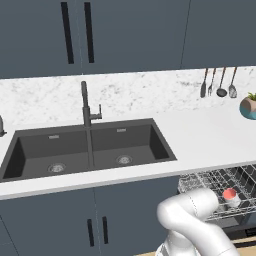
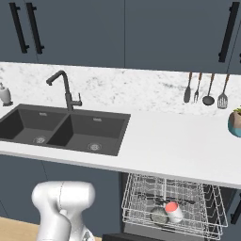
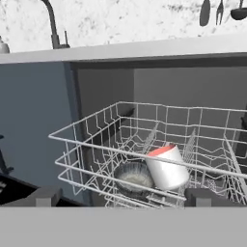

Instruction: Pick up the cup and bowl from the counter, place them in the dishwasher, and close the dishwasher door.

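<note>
You see cup (image 3: 166,168) tilted beside rounded metallic bowl (image 3: 133,176) | silver wire rack (image 3: 96,144) lower centre | claw (image 3: 120,197) apart, empty

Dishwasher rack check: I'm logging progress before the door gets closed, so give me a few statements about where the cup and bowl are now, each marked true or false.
1. The cup lies tilted in the wire rack of the dishwasher. True.
2. The bowl sits on the counter beside the sink. False: it is in the rack, right next to the cup.
3. The rack is pulled out from under the counter. True.
4. The gripper is shut on the cup. False: its fingertips stand apart with nothing between them, short of the rack.
5. The cup's rim is blue. False: it is red-pink.
</note>
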Available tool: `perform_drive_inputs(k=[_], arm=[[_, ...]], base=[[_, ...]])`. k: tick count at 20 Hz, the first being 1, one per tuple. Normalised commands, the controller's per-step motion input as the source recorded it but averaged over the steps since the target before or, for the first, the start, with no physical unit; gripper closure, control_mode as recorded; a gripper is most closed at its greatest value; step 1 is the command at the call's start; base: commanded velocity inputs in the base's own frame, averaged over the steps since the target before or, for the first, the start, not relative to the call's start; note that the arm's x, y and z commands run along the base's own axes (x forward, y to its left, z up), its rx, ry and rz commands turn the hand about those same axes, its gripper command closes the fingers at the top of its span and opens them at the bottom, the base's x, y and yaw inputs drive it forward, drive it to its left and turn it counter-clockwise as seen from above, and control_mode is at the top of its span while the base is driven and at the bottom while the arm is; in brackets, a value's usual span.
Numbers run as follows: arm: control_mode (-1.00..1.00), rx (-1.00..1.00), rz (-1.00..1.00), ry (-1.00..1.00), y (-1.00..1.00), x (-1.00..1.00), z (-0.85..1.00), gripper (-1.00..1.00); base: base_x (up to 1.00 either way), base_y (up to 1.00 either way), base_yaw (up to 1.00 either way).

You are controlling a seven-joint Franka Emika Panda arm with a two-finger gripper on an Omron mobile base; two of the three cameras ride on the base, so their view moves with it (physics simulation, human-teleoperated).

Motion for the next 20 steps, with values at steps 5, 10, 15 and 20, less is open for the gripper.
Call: perform_drive_inputs(k=[5,10,15,20], arm=[[-1.0,0.03,-0.07,-0.05,0.0,-0.11,-0.33,-1.0],[-1.0,0.09,-0.15,-0.15,-0.08,-0.27,-0.09,-1.0],[-1.0,0.13,-0.05,-0.29,0.0,-0.46,0.06,-1.0],[-1.0,0.03,0.0,-0.15,-0.01,-0.34,-0.25,-1.0]], base=[[0.0,0.0,0.0],[0.0,0.0,0.0],[0.0,0.0,0.0],[0.0,0.0,0.0]])
